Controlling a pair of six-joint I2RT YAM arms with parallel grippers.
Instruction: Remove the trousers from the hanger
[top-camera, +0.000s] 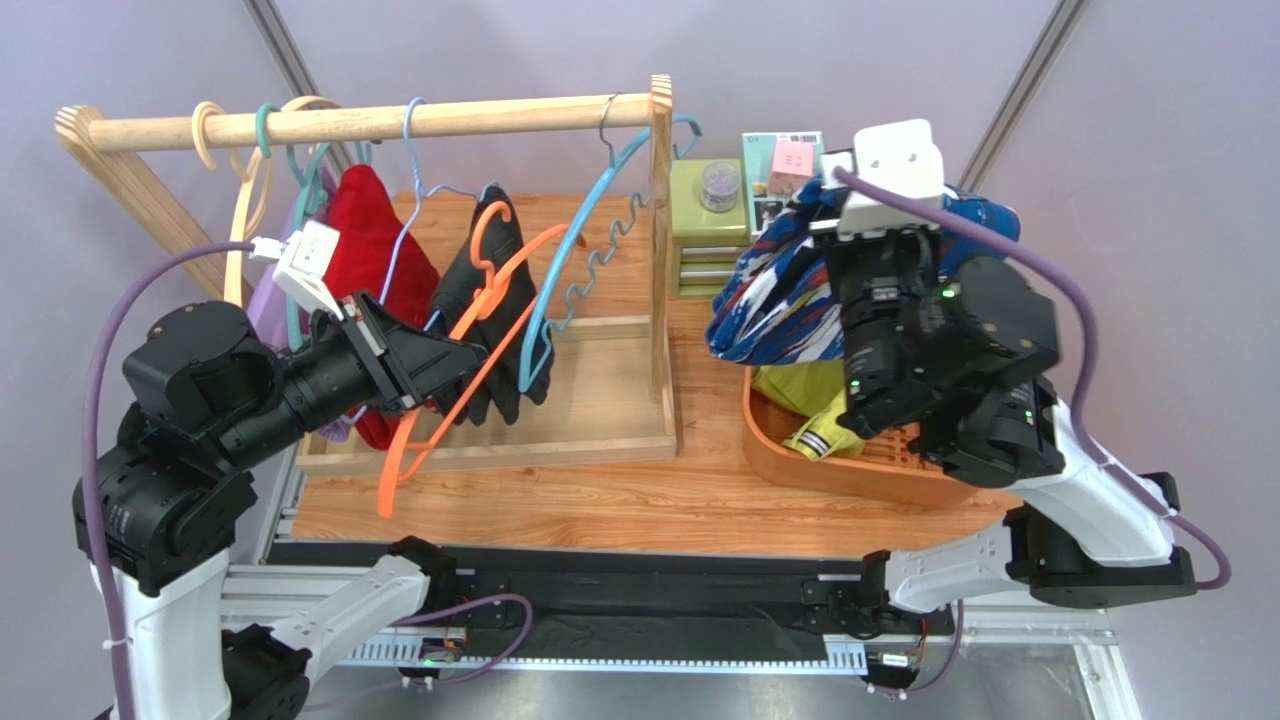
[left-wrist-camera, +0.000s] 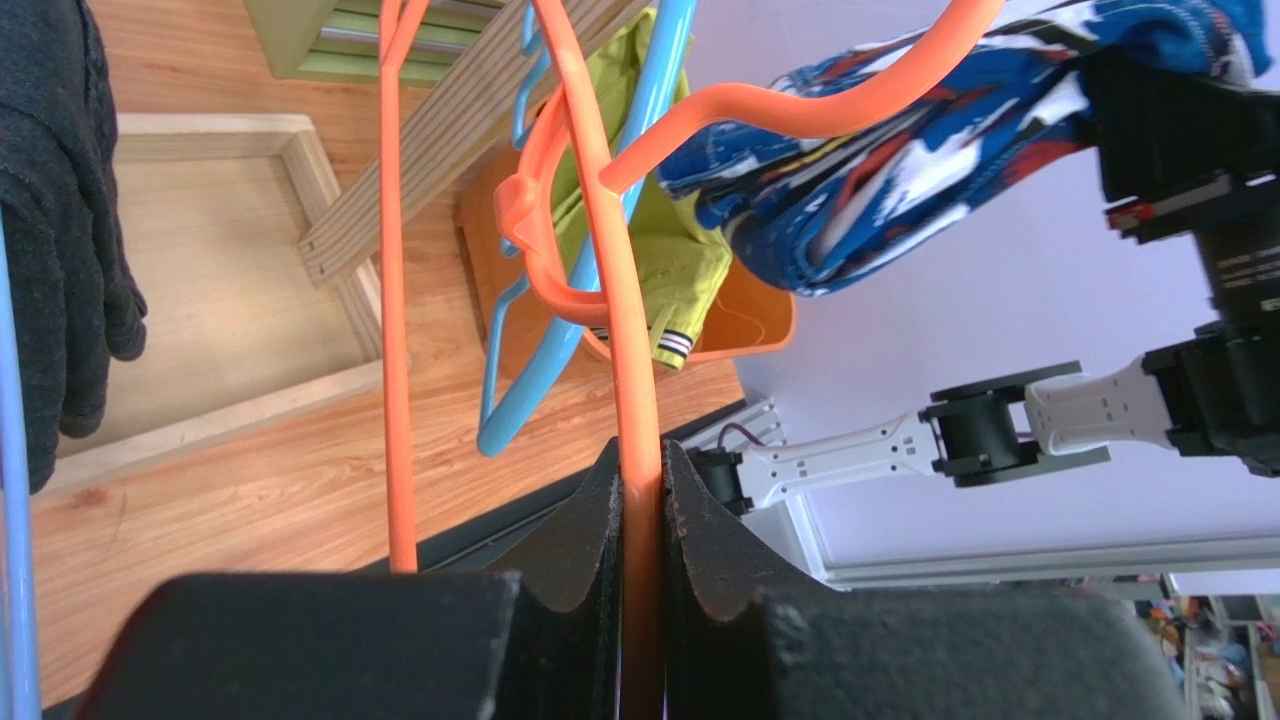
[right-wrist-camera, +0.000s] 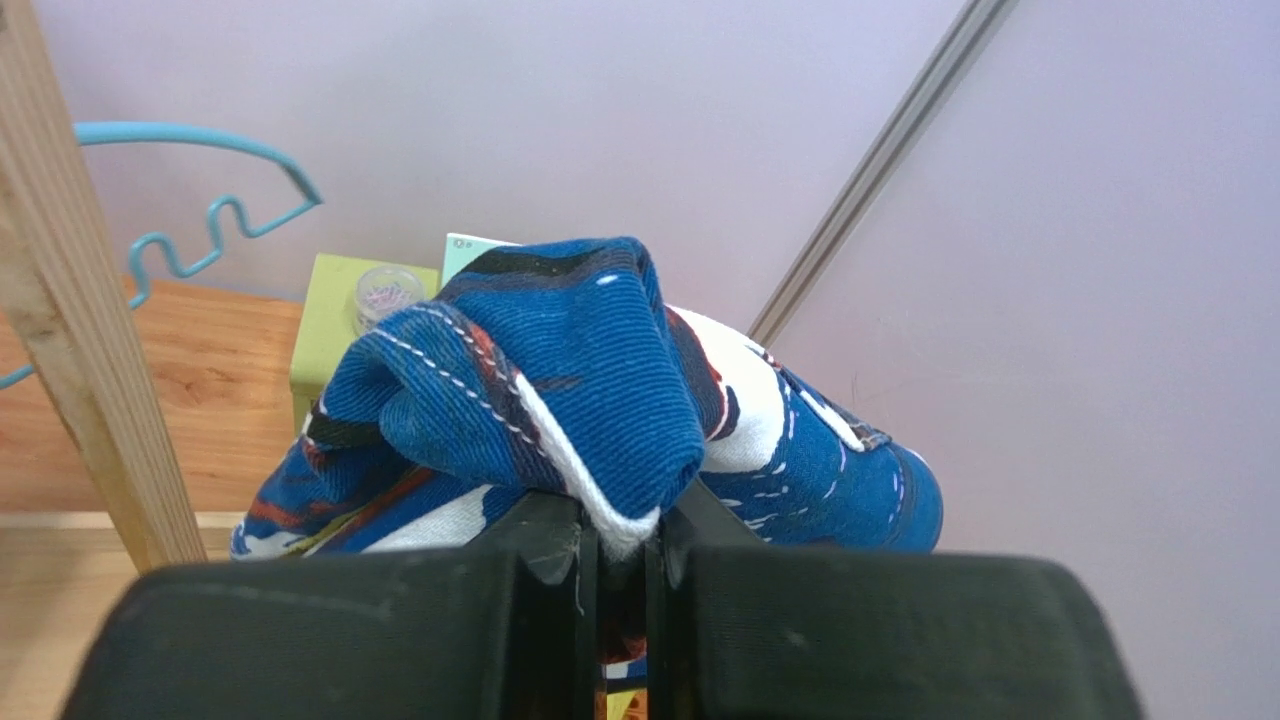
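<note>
1. Left gripper (left-wrist-camera: 642, 465): jaws clamped tight on the wire of the orange hanger (left-wrist-camera: 628, 360). Hanger is held tilted in front of the wooden rack (top-camera: 451, 117), on the left half of the desk (top-camera: 601, 503).
2. Red garment (top-camera: 361, 225) and black garment (top-camera: 504, 338) hang on the rack.
3. Right gripper (right-wrist-camera: 616, 533): pinched together on a fold of the navy trousers (top-camera: 774, 300), which are bunched in the air above the orange tray (top-camera: 842, 473).
4. Yellow-green trousers (top-camera: 796, 398) lie in the tray, near the desk's right edge, beneath the navy pair.

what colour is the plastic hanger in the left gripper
Orange: the plastic hanger shows best in the left wrist view.
</note>
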